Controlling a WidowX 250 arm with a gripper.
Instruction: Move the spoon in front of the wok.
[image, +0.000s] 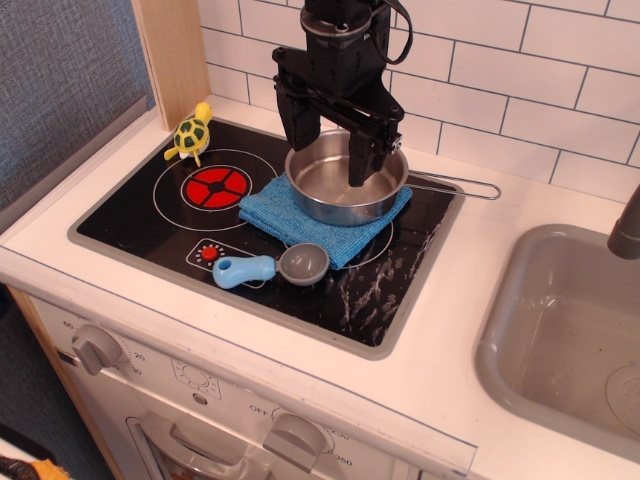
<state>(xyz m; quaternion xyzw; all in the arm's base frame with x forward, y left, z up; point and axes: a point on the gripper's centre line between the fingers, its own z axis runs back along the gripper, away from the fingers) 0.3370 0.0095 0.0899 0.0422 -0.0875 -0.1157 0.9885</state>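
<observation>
Where the black glass toy hob (120, 225) fills the white counter, we see the round, shallow, shiny stainless-steel wok (330, 190) resting on a folded blue cloth (335, 235), its long thin wire loop handle (455, 185) pointing right toward the grey sink basin (530, 330). Above the pan hangs the black robot gripper (328, 148); its two fingers stand apart with nothing between them, the left one (296, 125) over the wok's far-left rim and the right one (364, 160) reaching down inside the bowl. We cannot tell whether either fingertip touches the metal.

We find the small toy spoon (272, 267), with its chunky light-blue plastic handle and round grey bowl, lying flat on the glass in front of the wok. Its bowl lies at the front corner of the cloth, whether touching or overlapping it we cannot tell, and its handle extends to the left, close to a small red printed control mark (209, 253).

We note a red printed burner (217, 186) to the left of the cloth, and beyond it a yellow-green toy turtle (190, 135) at the hob's far-left corner, well apart from the spoon. White tiles (560, 70) line the wall behind, and grey knobs (95, 348) stand on the front panel below.
</observation>
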